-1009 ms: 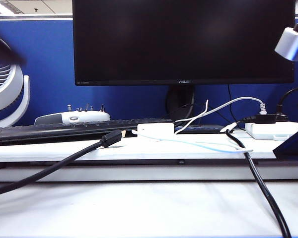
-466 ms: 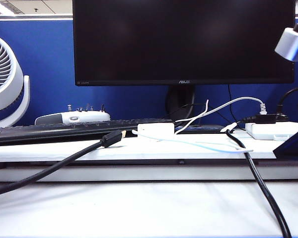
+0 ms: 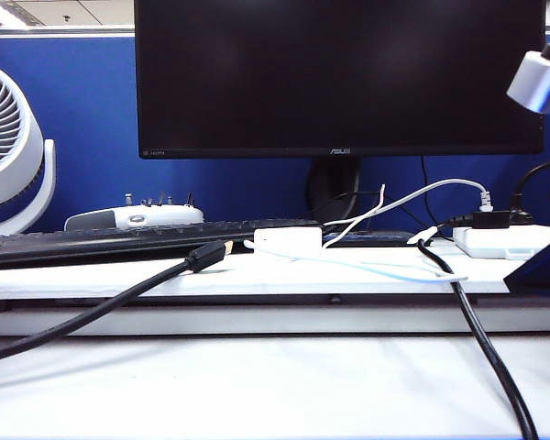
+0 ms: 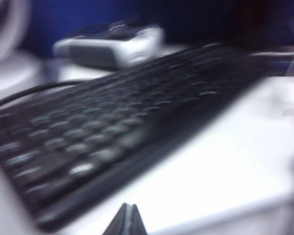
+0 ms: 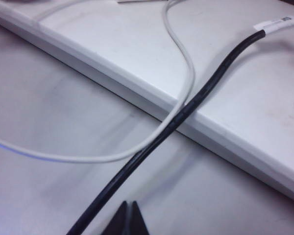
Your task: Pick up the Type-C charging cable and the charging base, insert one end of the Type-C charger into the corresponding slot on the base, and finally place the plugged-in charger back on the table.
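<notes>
Lying on the ledge of the table point(image 3: 119, 280), the cable point(image 3: 367, 267) looks light and floppy, best pinched at a plug; the charger block point(image 3: 288, 242) suits side grips. Left gripper point(image 4: 126, 219) and right gripper point(image 5: 127, 215) are closed, empty, both well short of them.

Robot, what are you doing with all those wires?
Nothing is being held right now. The left gripper is shut, hovering by the keyboard. The right gripper is shut too, above a black cable crossing a white cord. The charging base sits on the ledge with the thin white cable beside it.
</notes>
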Controlling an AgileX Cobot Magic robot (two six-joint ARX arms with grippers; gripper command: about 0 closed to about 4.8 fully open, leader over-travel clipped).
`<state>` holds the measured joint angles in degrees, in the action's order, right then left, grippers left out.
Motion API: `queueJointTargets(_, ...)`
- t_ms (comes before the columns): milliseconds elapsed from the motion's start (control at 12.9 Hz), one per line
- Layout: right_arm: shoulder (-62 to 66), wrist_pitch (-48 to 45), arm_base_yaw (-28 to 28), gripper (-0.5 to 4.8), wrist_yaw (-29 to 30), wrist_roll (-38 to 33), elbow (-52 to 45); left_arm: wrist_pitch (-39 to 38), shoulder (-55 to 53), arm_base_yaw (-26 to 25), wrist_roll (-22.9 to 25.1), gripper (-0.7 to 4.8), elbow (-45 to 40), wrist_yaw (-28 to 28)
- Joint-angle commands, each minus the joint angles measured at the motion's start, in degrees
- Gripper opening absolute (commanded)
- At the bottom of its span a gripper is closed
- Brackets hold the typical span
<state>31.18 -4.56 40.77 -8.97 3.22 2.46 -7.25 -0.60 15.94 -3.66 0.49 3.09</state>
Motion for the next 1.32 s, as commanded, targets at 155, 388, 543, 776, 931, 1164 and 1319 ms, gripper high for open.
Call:
queueJointTargets(155,-0.15,-0.83,0.07,-0.01,0.04,-0.24,0.24,-2.97,0.55,-6.58,9.75,-0.06,0.0,-2.08)
queueJointTargets(388,-0.13,-0.7,0.07,-0.01,0.04,-0.24,0.24,-2.97,0.55,-6.58,10.58,-0.06,0.0,-2.47)
queueJointTargets(543,-0.13,-0.7,0.07,-0.01,0.04,-0.24,0.24,-2.97,0.55,-6.58,3.93,-0.06,0.0,-2.47)
queueJointTargets(776,-0.15,-0.7,0.07,-0.01,0.04,-0.24,0.24,-2.91,0.55,-6.58,2.8,-0.05,0.0,-1.84)
queueJointTargets(931,-1.01,-0.02,0.0,-0.01,0.04,-0.24,0.2,-2.91,0.55,-6.58,2.8,-0.05,0.0,-1.84)
queueJointTargets(1164,-10.86,1.79,-10.56,-0.01,-1.55,-0.22,0.2,-2.89,0.55,-6.58,2.8,-0.05,0.0,-1.84)
queueJointTargets(1319,-26.01,1.57,-32.02,-0.01,-4.61,-0.2,-2.34,-2.84,0.55,-6.58,2.8,-0.05,0.0,-1.84)
